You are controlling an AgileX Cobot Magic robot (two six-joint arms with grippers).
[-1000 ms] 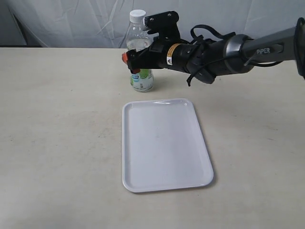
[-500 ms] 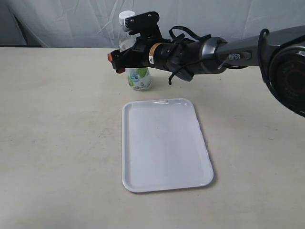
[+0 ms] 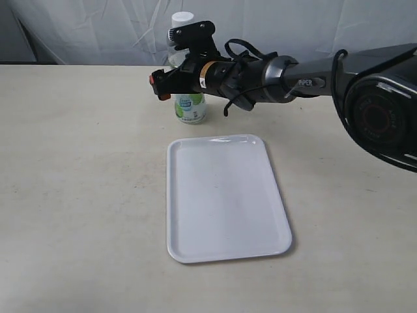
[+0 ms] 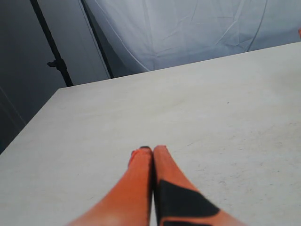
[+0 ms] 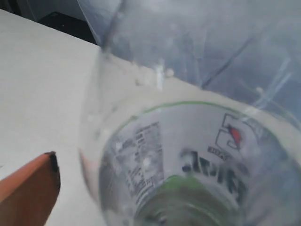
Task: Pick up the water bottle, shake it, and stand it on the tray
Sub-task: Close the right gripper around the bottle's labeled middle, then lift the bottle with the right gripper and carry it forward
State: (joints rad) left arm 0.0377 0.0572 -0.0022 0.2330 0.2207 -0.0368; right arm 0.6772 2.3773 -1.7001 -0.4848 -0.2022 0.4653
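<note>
On the beige table (image 3: 78,195), the flat white rectangular plastic tray (image 3: 228,195) with rounded corners and a low rim lies nearest, its long sides running away from the camera. Just beyond the tray's far left corner is the small clear plastic water bottle (image 3: 190,109), roughly upright, with a white screw cap (image 3: 182,17) and a white label (image 3: 191,103) marked in green. Its base rests on the table.

The right gripper (image 3: 163,83), black with orange tips, reaches in from beyond the tray's far right corner on a dark arm (image 3: 306,65). It sits level with the bottle's middle, one finger crossing in front of it. In the right wrist view a single orange finger (image 5: 26,186) shows, with a strip of table between it and the bottle's wall. The other finger is out of frame, but the jaws are wide open and do not press on the bottle.

Behind the bottle hangs a creased white cloth (image 3: 98,26).

The left gripper (image 4: 151,149) has its orange fingers pressed together above bare table. Its place relative to the tray cannot be told.
</note>
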